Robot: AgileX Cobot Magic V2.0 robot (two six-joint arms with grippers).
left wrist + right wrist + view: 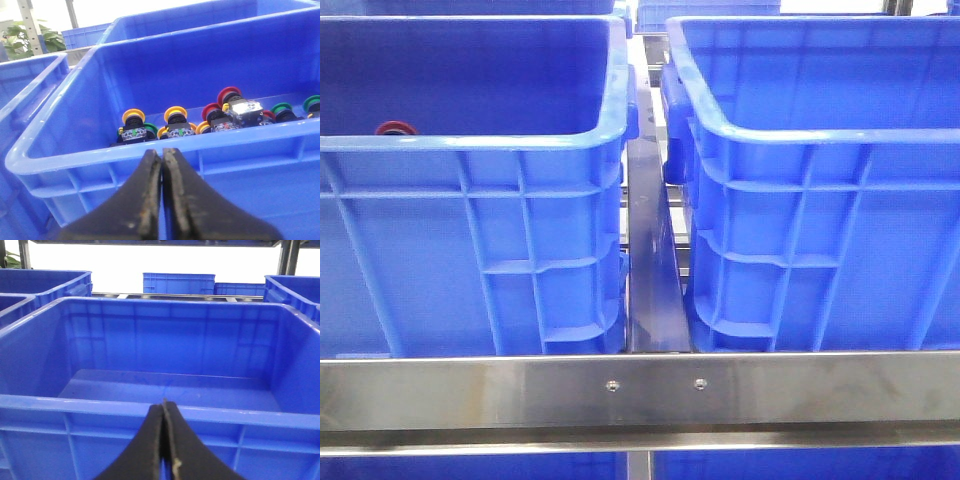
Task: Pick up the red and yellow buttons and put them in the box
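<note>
Inside the left blue crate (150,150) lie several push buttons. Yellow ones (133,116) (175,114) stand near the middle, red ones (229,94) (211,109) beside them, green ones further along. In the front view only a red button (395,128) peeks over that crate's rim (470,140). My left gripper (162,154) is shut and empty, outside the crate's near wall, below its rim. The right blue box (165,410) holds nothing that I can see. My right gripper (164,405) is shut and empty in front of its near wall. Neither gripper shows in the front view.
A metal rail (640,390) runs across the front below both crates. A narrow gap with a metal strip (650,260) separates them. More blue crates (177,283) stand behind, and another crate (25,85) flanks the left one.
</note>
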